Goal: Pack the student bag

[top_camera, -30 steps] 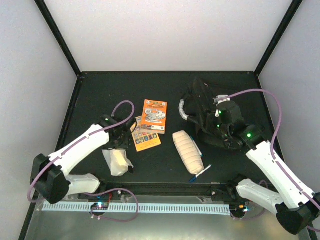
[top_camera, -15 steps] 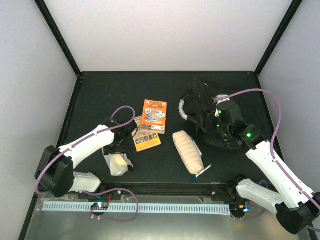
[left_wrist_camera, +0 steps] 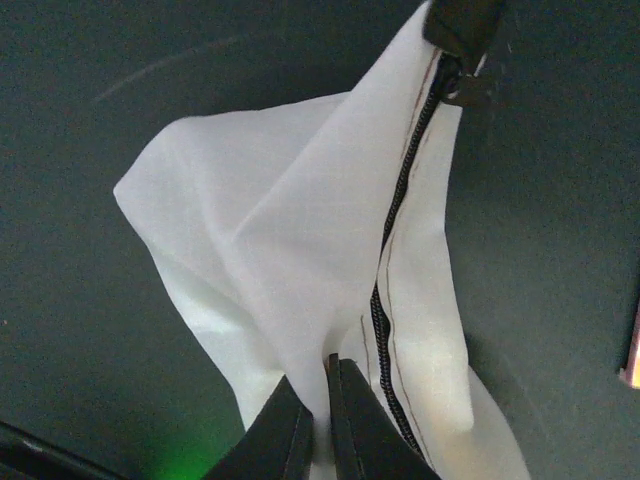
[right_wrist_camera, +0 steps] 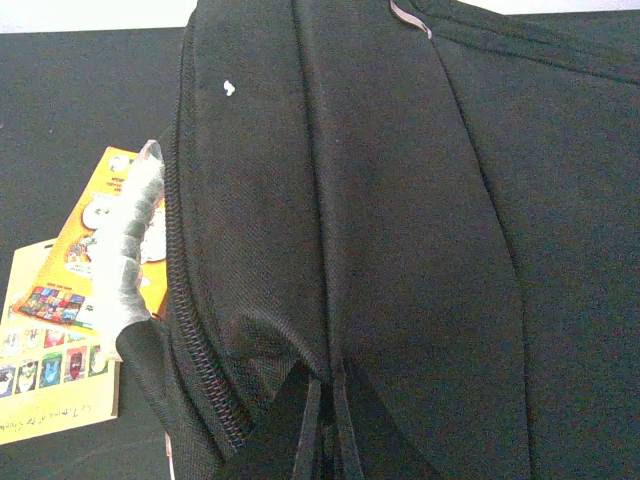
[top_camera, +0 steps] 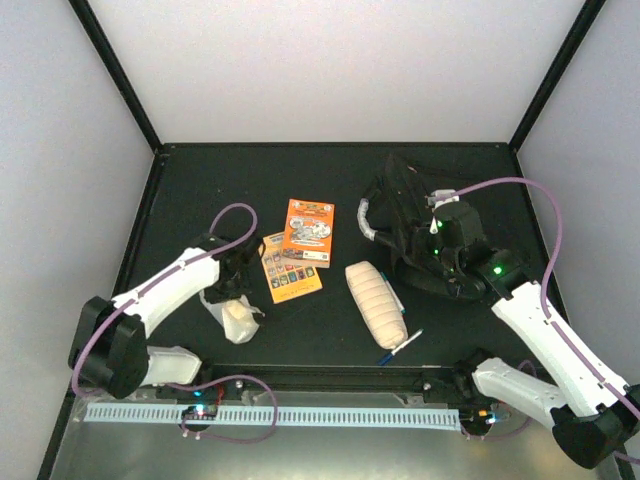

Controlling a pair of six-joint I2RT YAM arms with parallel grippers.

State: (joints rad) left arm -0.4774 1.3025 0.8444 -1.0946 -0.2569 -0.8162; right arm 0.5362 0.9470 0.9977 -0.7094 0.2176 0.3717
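The student bag (top_camera: 405, 215), large and black with a grey curved handle (top_camera: 368, 222), lies at the back right. My right gripper (top_camera: 432, 252) is shut on a fold of its fabric (right_wrist_camera: 400, 200); in the right wrist view its jaws (right_wrist_camera: 325, 385) pinch the cloth beside a zipper (right_wrist_camera: 195, 350). At the front left, my left gripper (top_camera: 228, 292) is shut on the small white pouch (top_camera: 237, 316). In the left wrist view the jaws (left_wrist_camera: 325, 375) pinch the pouch (left_wrist_camera: 290, 220) next to its black zipper (left_wrist_camera: 400, 250), and the cloth hangs bunched.
An orange booklet (top_camera: 308, 232) and a yellow one (top_camera: 290, 272) lie between the arms. A cream ribbed roll (top_camera: 375, 300) and a blue pen (top_camera: 400, 347) lie in front of the bag. White walls edge the table.
My left gripper has gone from open to shut on the white pouch, which now sits bunched and slightly farther back. The right gripper and the bag have not moved.
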